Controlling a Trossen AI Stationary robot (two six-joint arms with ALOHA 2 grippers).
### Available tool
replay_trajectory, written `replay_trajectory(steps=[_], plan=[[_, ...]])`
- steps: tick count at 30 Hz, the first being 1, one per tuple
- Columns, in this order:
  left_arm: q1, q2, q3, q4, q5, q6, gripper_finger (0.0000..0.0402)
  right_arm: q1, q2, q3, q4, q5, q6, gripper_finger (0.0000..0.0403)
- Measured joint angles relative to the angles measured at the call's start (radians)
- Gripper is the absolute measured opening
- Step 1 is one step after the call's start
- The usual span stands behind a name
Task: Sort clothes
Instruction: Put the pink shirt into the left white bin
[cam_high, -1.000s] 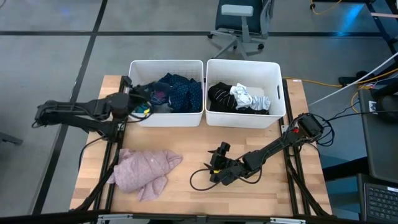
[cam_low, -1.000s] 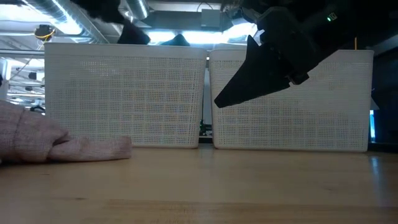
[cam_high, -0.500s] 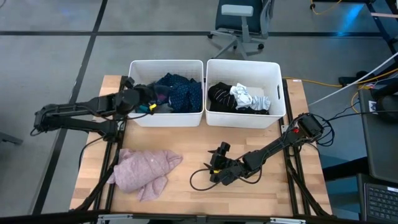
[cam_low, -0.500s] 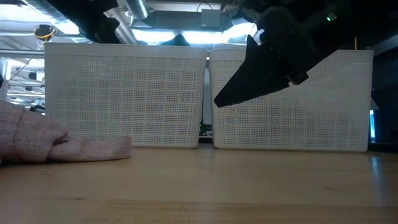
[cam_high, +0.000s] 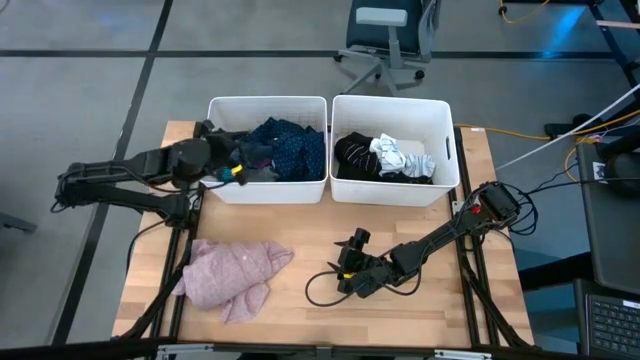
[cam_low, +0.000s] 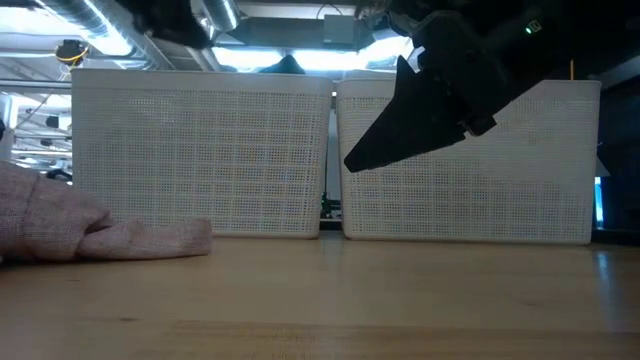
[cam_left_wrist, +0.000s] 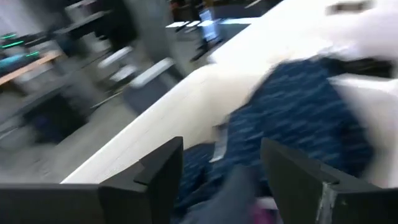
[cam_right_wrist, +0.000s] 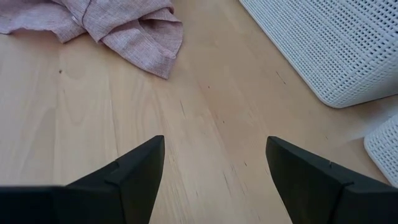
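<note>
My left gripper (cam_high: 234, 166) (cam_left_wrist: 221, 148) stands open over the left end of the left white bin (cam_high: 222, 108). The navy dotted cloth (cam_high: 295, 148) (cam_left_wrist: 298, 118) and other dark pieces lie heaped in this bin just ahead of the fingers. The right white bin (cam_high: 445, 140) holds black and white pieces (cam_high: 385, 158). A pink fuzzy top (cam_high: 232, 276) (cam_right_wrist: 118, 25) lies crumpled flat on the table's near left. My right gripper (cam_high: 346, 270) (cam_right_wrist: 214, 142) hovers open above bare wood at the near middle, with nothing between its fingers.
The two bins stand side by side along the far edge, their mesh walls (cam_low: 200, 150) (cam_low: 480, 190) closing off the back. A black cable loop (cam_high: 318, 290) lies near my right gripper. Bare wood (cam_high: 300, 320) runs along the near edge.
My left gripper has opened over the left bin. It reached a little farther in over the dark clothes, then drew back toward the bin's left rim, rolling its wrist. My right arm has kept still.
</note>
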Motion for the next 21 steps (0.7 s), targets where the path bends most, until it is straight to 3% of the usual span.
replay_trajectory(steps=[10, 21], plan=[[-0.291, 0.009, 0.033, -0.029, 0.201, -0.005, 0.0203, 0.0, 0.0, 0.0, -0.002, -0.005, 0.025, 0.028], [-0.66, 0.167, 0.029, -0.109, 0.318, -0.314, 0.0203, 0.0, 0.0, 0.0, -0.001, -0.01, 0.026, 0.028]])
